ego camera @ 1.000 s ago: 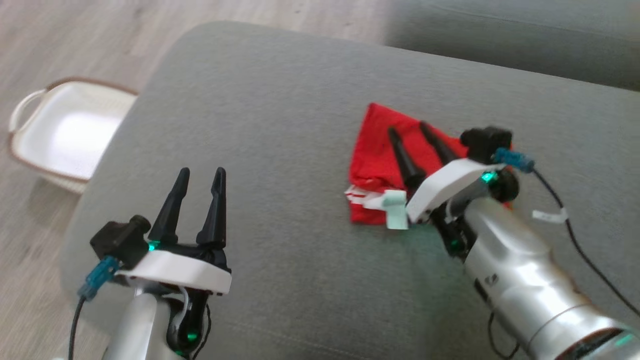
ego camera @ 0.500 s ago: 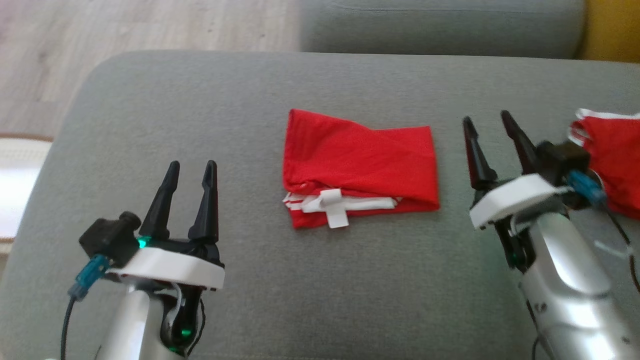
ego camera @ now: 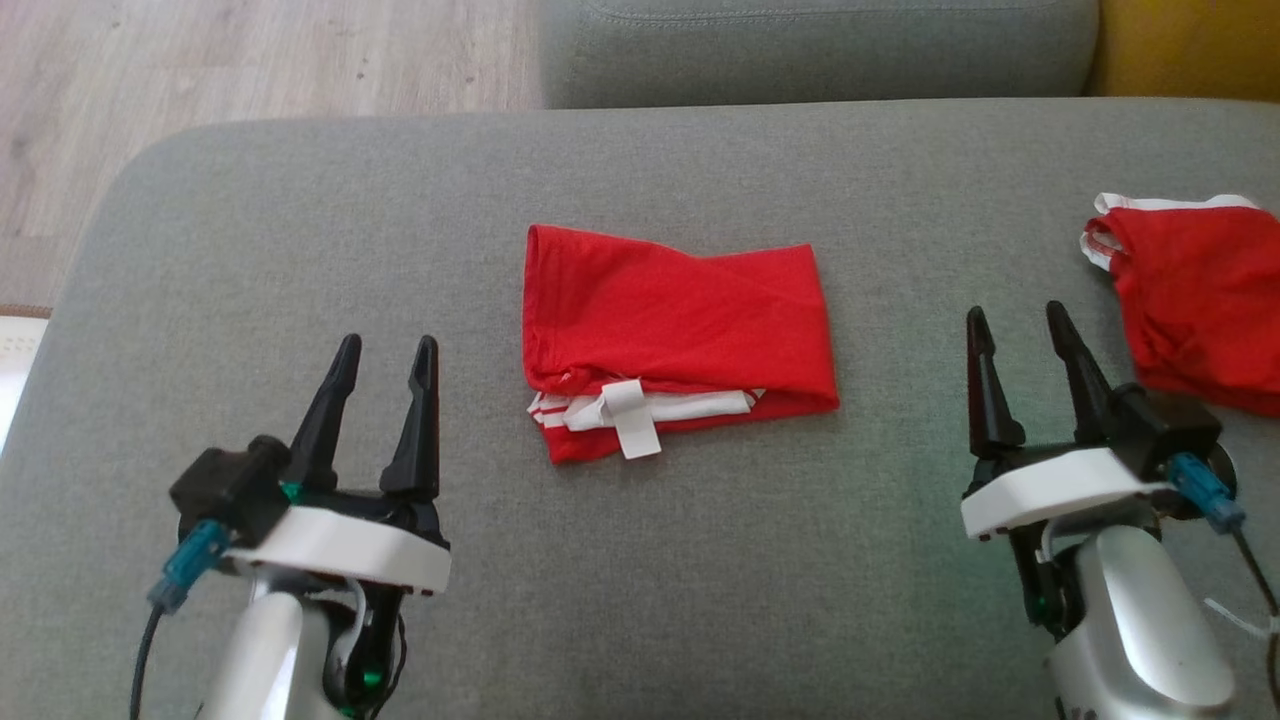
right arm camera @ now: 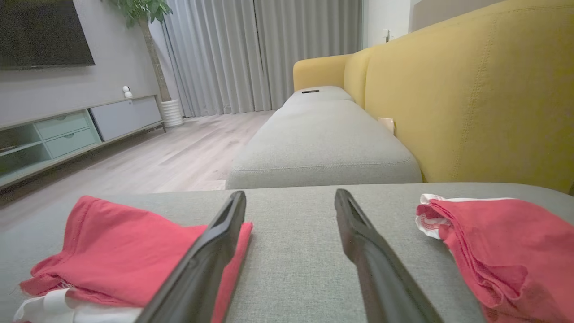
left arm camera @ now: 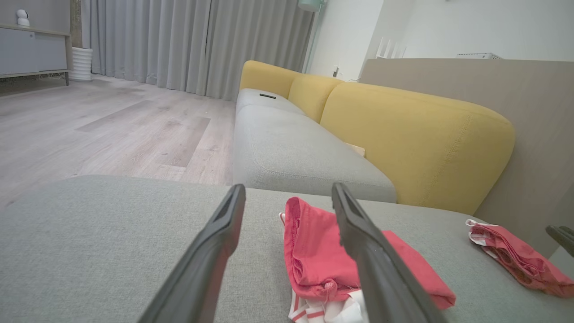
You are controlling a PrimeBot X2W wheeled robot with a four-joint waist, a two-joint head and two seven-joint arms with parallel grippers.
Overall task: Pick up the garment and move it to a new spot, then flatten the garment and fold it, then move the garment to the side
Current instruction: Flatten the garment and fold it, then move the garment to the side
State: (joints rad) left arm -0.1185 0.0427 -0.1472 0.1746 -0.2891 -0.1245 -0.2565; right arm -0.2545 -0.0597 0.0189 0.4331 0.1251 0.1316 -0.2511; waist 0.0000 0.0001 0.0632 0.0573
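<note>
A folded red garment (ego camera: 680,325) with white trim and a white tag lies flat in the middle of the grey cushion (ego camera: 300,230). It also appears between and right of the left fingers (left arm camera: 314,255) and at the lower left of the right wrist view (right arm camera: 121,242). My left gripper (ego camera: 385,345) hovers open near the cushion's front left, apart from the garment. My right gripper (ego camera: 1015,312) stands open to the garment's right, holding nothing. Both wrist views show spread fingers, left gripper (left arm camera: 288,188) and right gripper (right arm camera: 290,194).
A second red garment (ego camera: 1195,290) lies bunched at the cushion's right end (right arm camera: 502,242). Behind stands another grey seat cushion (ego camera: 800,50) and the yellow sofa back (left arm camera: 417,139). Wooden floor (ego camera: 200,70) lies to the left, with a white basket's edge (ego camera: 15,350).
The head camera has swung right. My right gripper has drawn back off the folded garment to its right side, still open. The left arm has shifted a little; the garment has stayed put.
</note>
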